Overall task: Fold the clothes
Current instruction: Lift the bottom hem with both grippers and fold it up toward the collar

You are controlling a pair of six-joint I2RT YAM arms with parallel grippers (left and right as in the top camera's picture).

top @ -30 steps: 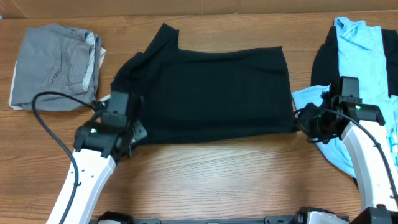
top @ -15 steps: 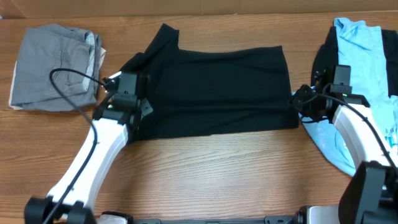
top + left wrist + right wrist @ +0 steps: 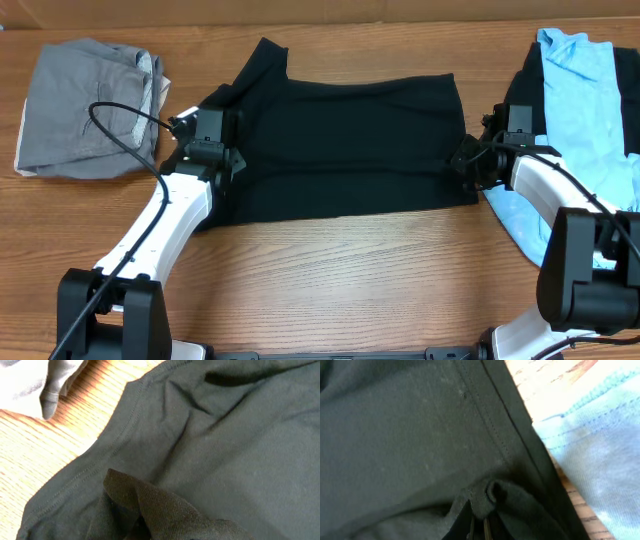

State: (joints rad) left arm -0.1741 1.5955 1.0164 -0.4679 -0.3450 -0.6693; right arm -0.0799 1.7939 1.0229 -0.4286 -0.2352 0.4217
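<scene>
Flat mid table (image 3: pixel 330 280): black T-shirt (image 3: pixel 350 140). Left claw (image 3: pixel 218 150) clenched on its left edge, fabric bunched up. Right claw (image 3: pixel 464 160) pinching the right hem, apparently. Grey garment (image 3: pixel 90 105) far left, blue tee (image 3: pixel 580 90) just beside the right hem.
</scene>
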